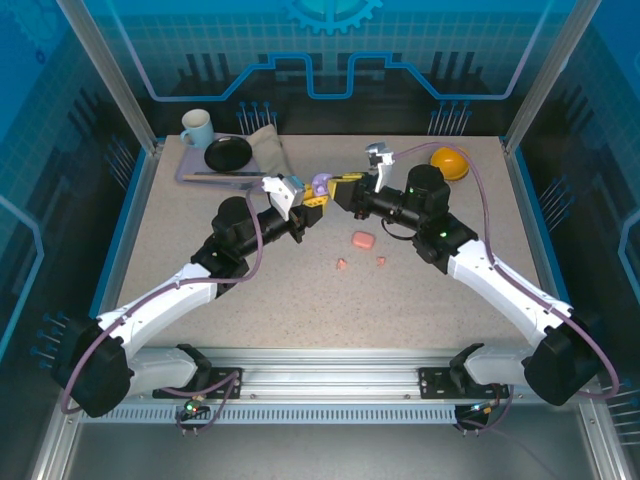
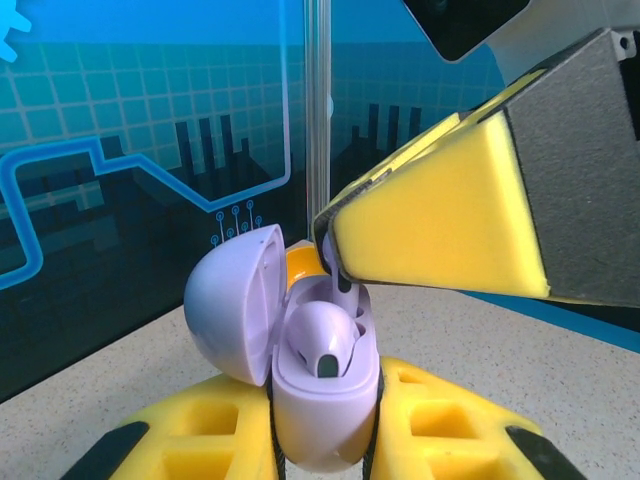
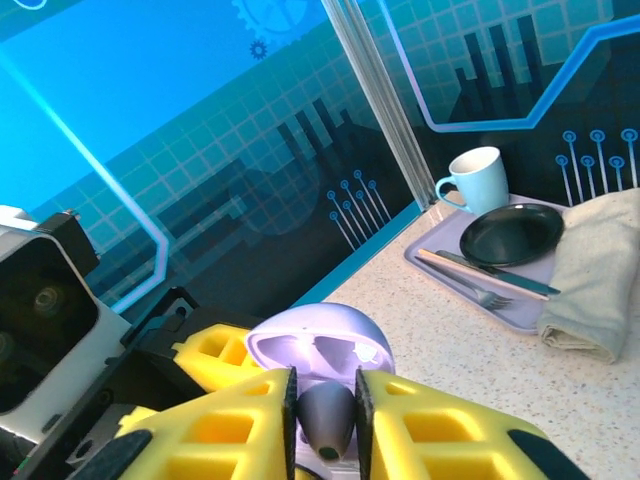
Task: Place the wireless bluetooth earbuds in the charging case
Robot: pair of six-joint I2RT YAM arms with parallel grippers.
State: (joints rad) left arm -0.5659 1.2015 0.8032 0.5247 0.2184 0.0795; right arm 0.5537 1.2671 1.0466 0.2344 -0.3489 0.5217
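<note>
My left gripper (image 2: 325, 432) is shut on a pale purple charging case (image 2: 322, 405), held upright above the table with its lid (image 2: 228, 300) swung open to the left. One purple earbud (image 2: 320, 335) sits in the near socket. My right gripper (image 3: 325, 400) is shut on a second purple earbud (image 3: 325, 418), its tip down at the case's far socket; its yellow fingers (image 2: 450, 220) come in from the upper right. In the top view the two grippers meet at the case (image 1: 320, 183). A salmon-pink case (image 1: 362, 240) and two pink earbuds (image 1: 341, 263) (image 1: 380, 261) lie on the table.
A purple tray (image 1: 196, 172) at the back left carries a pale blue mug (image 1: 196, 127), a black plate (image 1: 228, 153), cutlery and a folded cloth (image 1: 270, 150). An orange round object (image 1: 449, 161) sits at the back right. Blue walls enclose the table.
</note>
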